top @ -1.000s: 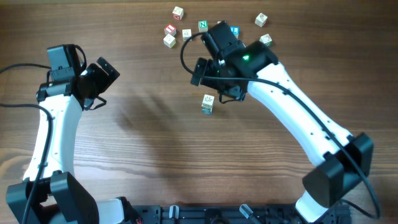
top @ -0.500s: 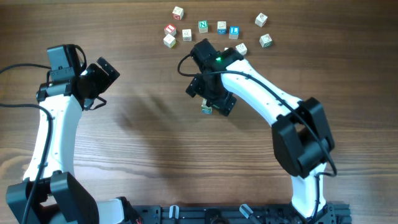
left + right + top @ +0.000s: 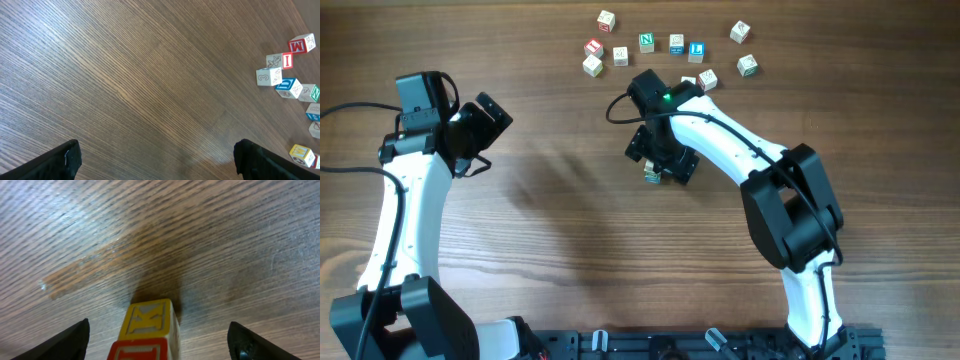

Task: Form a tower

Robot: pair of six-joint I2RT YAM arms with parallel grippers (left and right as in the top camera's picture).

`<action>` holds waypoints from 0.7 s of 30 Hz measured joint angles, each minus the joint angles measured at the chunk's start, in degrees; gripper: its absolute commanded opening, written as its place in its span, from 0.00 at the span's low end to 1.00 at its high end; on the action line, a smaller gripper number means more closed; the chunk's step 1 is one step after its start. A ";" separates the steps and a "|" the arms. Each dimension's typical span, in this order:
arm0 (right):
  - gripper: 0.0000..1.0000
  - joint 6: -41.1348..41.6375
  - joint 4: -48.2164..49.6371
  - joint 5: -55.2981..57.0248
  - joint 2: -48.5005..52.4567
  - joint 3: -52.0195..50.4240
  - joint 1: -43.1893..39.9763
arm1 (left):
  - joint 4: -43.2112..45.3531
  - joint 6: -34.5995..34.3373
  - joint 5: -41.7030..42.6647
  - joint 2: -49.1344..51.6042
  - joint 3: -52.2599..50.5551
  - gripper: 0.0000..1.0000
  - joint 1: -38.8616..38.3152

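Note:
The tower (image 3: 148, 328) is a narrow column of letter cubes; the right wrist view shows a yellow K face and a red-framed face nearer the camera. From overhead only its teal-marked lower edge (image 3: 651, 177) shows beneath my right gripper (image 3: 660, 160). That right gripper (image 3: 159, 339) straddles the column, open, with wood visible on both sides between the cubes and its fingers (image 3: 75, 337). My left gripper (image 3: 485, 120) hovers open at the far left over bare wood (image 3: 157, 160), holding nothing.
Several loose letter cubes (image 3: 646, 42) lie scattered along the far edge behind the tower; some also appear at the right of the left wrist view (image 3: 287, 86). The right arm (image 3: 740, 160) arcs over the table from the front right.
My right gripper came down from above and now covers the tower, its jaws slightly narrower. The left arm has not moved.

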 measured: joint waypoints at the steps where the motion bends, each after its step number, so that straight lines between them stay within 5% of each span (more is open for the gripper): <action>1: 0.80 -0.28 0.02 0.02 0.17 0.00 -0.07 | 0.00 -0.02 0.00 0.00 0.00 1.00 0.00; 13: 0.54 -4.42 -0.04 -1.29 0.17 0.00 -0.55 | -0.02 0.00 0.00 0.00 0.00 1.00 0.00; 21: 0.47 -5.88 -0.90 -2.16 0.17 0.00 -1.55 | -0.02 -0.02 0.00 0.00 0.00 1.00 0.00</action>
